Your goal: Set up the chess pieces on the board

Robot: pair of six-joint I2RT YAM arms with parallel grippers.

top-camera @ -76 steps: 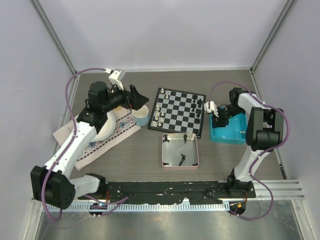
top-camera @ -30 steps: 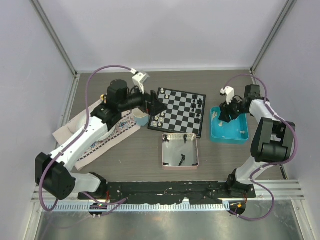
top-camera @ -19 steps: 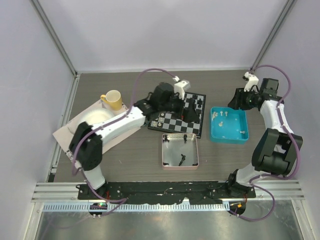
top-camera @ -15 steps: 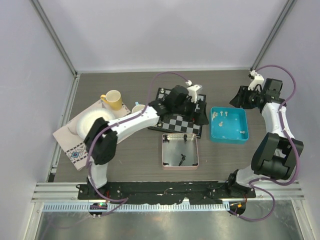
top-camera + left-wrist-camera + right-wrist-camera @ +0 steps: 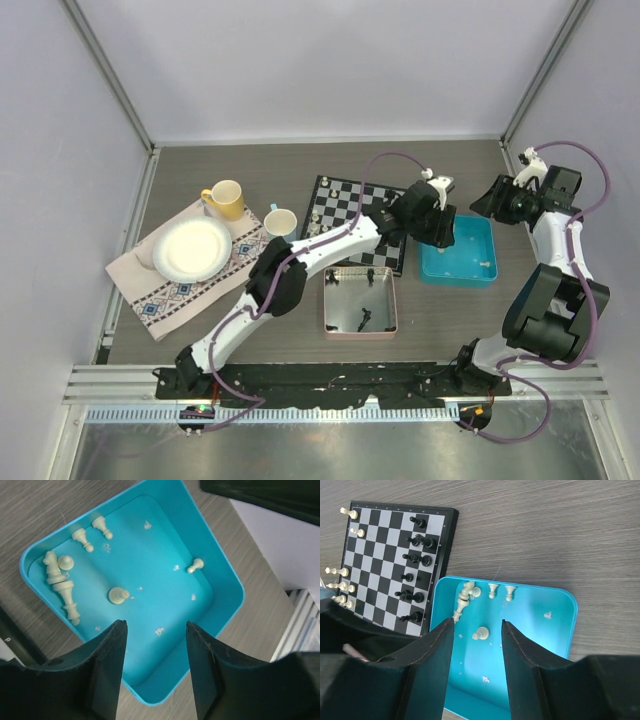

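Observation:
The chessboard (image 5: 338,198) lies mid-table, partly under my left arm; in the right wrist view (image 5: 385,555) it carries off-white pieces (image 5: 342,572) along one edge and black pieces (image 5: 417,542) along the other. The blue tray (image 5: 475,268) holds several loose off-white pieces (image 5: 115,596). My left gripper (image 5: 443,238) hovers over the tray's left part, open and empty (image 5: 155,623). My right gripper (image 5: 480,207) hangs above the tray's far right corner, open and empty (image 5: 477,621), with a white pawn (image 5: 481,633) far below between its fingers.
A pink tray (image 5: 328,300) with a few black pieces (image 5: 363,320) sits in front of the board. A yellow cup (image 5: 225,198), a white cup (image 5: 280,222) and a plate (image 5: 195,250) on a patterned cloth stand at the left.
My left arm swung from the cups at the left across the board to the blue tray. My right gripper rose out of the tray and drew back toward the right wall.

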